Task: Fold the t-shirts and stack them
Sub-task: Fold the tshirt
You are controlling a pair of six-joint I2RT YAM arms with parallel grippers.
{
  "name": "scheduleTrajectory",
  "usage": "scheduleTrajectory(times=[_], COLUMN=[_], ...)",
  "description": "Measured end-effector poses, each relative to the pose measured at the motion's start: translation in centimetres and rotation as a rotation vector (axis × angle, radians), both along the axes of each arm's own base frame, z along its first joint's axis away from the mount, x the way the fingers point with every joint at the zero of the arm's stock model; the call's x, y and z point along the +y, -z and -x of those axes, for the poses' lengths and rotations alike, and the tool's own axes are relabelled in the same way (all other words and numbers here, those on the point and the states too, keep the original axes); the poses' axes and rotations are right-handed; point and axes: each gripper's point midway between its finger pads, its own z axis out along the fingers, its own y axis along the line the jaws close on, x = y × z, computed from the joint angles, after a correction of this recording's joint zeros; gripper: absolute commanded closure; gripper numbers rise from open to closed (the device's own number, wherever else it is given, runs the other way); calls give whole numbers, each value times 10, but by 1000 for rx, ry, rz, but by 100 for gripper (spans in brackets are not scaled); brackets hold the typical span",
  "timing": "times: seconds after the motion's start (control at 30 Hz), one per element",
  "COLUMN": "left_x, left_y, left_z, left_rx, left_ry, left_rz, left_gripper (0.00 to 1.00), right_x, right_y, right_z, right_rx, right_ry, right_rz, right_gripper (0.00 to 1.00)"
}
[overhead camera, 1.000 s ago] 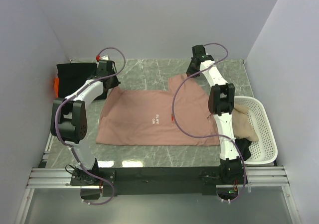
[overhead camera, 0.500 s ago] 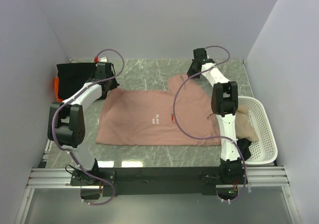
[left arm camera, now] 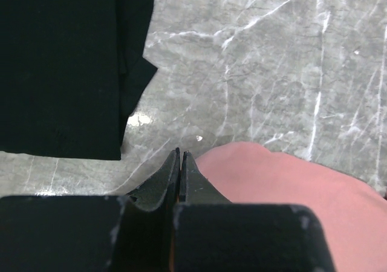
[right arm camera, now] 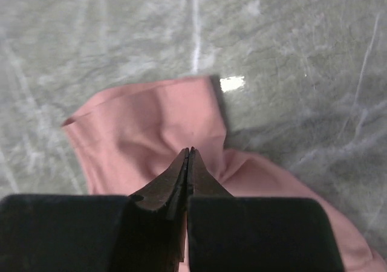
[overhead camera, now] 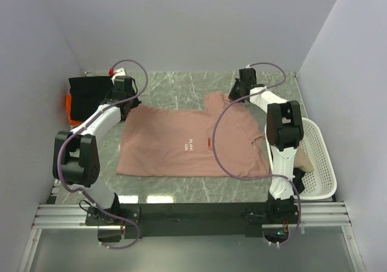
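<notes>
The dusty-pink t-shirt (overhead camera: 187, 142) lies spread flat on the marble table, small white text up. The black t-shirt (overhead camera: 87, 90) lies folded at the back left, with the orange one (overhead camera: 68, 106) showing beside it at the left edge. My left gripper (overhead camera: 130, 106) is shut above the pink shirt's back left hem corner; in the left wrist view its tips (left arm camera: 180, 154) sit just beside the pink edge (left arm camera: 284, 181), and the black shirt (left arm camera: 60, 66) lies beyond. My right gripper (overhead camera: 234, 98) is shut, its tips (right arm camera: 189, 151) over the pink sleeve (right arm camera: 145, 121). No cloth shows between either pair of jaws.
A white mesh basket (overhead camera: 323, 175) stands at the right edge with beige cloth (overhead camera: 302, 160) in it. Grey walls enclose the table on three sides. Purple cables loop over both arms.
Both grippers have moved only a little, near the pink shirt's back edge. The shirt lies much as before.
</notes>
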Motion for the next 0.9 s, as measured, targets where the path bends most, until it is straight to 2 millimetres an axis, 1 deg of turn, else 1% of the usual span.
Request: scheduleTrajectory(times=[0.13, 0.27, 0.33, 0.43, 0.47, 0.5, 0.53, 0.6, 0.63, 0.7, 0.83, 0.9], left_x=[3, 5, 6, 6, 6, 6, 6, 6, 6, 6, 6, 6], left_y=[6, 13, 15, 16, 16, 16, 16, 16, 17, 17, 18, 18], left_z=[3, 9, 13, 15, 14, 15, 15, 15, 15, 15, 15, 15], left_rx=[10, 25, 30, 32, 31, 32, 32, 32, 33, 34, 34, 34], left_ry=[-11, -18, -19, -19, -19, -19, -19, -19, -19, -19, -19, -19], left_rz=[-10, -16, -18, -17, -17, -16, -16, -16, -16, -17, -17, -17], left_gripper=[99, 99, 99, 99, 99, 99, 99, 99, 99, 99, 99, 99], right_x=[1, 1, 1, -1, -3, -4, -6, -10, -12, -17, -26, -30], right_y=[-29, -64, -75, -82, -83, -81, -81, -79, -76, -63, -31, -20], right_z=[2, 5, 6, 4, 2, -1, -7, -21, -26, -29, -17, -10], right_rx=[-85, -173, -201, -211, -205, -191, -180, -170, -160, -124, -23, 19], right_ry=[-6, -9, -11, -10, -8, -4, 5, 21, 29, 42, 51, 54], right_rz=[-19, -35, -36, -19, -8, 3, 18, 49, 67, 100, 154, 175], right_gripper=[100, 100, 100, 100, 100, 98, 88, 74, 63, 55, 52, 52])
